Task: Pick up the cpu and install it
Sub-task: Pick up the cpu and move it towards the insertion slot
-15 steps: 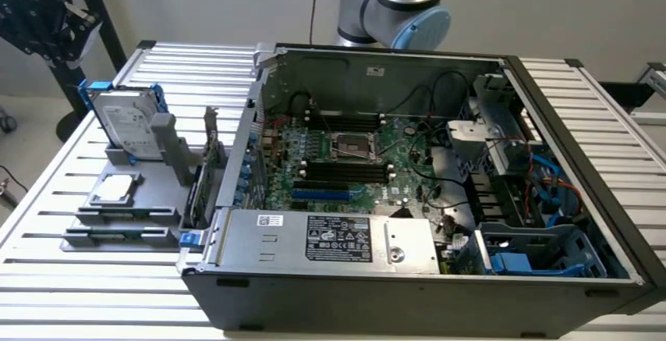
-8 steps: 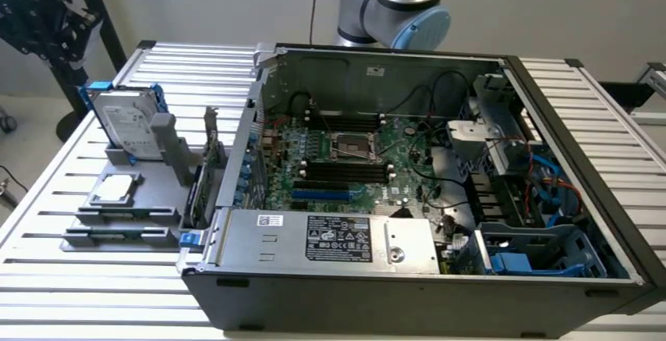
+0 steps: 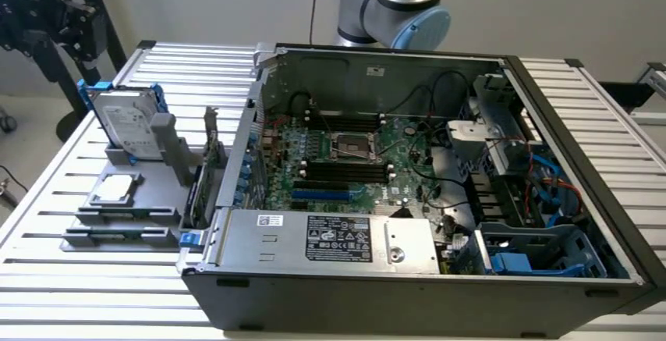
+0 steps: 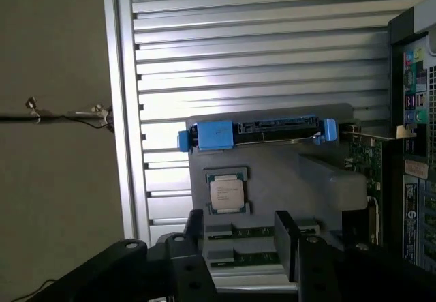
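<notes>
Lying flat in the grey holder (image 3: pixel 78 241) on the tabletop (image 3: pixel 104 294) is one cpu (image 3: pixel 115 189); one hard drive (image 3: pixel 125 126) stands upright in it. The tool (image 4: pixel 242 242) is open and holds nothing.

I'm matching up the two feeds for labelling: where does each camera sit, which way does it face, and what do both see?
Exterior view: off the arm and raised, looking down into the open computer case; part of the arm rises behind the case.
Wrist view: on the wrist, looking down between the open fingers at the cpu lying on its grey holder.
Shared: the cpu, the hard drive standing beside it, the holder and the slatted table.
</notes>
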Motion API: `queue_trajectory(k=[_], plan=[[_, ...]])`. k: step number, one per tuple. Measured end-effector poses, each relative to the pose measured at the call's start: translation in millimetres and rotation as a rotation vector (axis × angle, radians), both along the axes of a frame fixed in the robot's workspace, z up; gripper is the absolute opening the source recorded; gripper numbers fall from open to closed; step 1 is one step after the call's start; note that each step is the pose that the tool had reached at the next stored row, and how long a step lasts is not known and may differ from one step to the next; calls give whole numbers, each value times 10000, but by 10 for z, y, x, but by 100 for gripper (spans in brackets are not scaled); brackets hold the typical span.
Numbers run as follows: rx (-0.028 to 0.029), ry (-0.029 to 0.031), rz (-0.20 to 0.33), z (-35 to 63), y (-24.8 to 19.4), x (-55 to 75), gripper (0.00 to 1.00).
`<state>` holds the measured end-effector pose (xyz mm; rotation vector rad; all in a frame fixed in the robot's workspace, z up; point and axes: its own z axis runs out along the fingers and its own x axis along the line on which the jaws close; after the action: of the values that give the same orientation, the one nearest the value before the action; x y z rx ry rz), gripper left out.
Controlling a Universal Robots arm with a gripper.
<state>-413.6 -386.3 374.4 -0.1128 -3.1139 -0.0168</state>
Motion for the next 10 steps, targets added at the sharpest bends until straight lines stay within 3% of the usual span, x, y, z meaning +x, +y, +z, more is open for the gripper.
queue_trajectory(k=[3,10], plan=[[1,-1,11,-45,0,-9,65],[10,0,424,-174,-3,-44,65]])
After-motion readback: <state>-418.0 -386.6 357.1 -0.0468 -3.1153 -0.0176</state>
